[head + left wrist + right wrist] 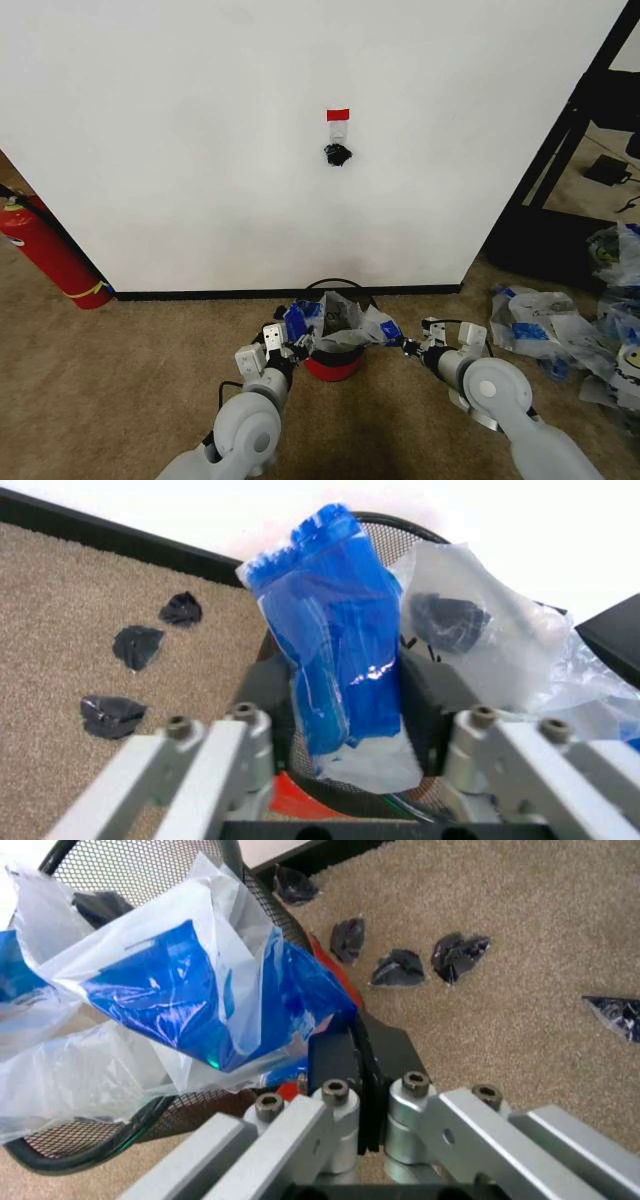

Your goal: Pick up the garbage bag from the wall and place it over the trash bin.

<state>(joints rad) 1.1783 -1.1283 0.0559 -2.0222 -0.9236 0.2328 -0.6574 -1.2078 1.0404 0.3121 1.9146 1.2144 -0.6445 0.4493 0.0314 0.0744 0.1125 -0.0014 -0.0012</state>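
Garbage bag (335,318) over trash bin (334,364), between both hands

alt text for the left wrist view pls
The left gripper, jaws open, straddles a blue handle of the garbage bag draped over the rim of the black wire-mesh trash bin. Beside it, three black scraps lie on tan carpet below the wall.

White wall (200,150) standing behind, black baseboard (290,294) running along its foot. Red tape strip (338,115) sticking above small dark hook (338,154). Beige carpet (110,390) covering floor. Red fire extinguisher (45,250) leaning at left. Black frame (560,150) standing at right. Heap of white-and-blue bags (570,330) lying on carpet at right. Dark scraps (135,645) lying on carpet near baseboard.
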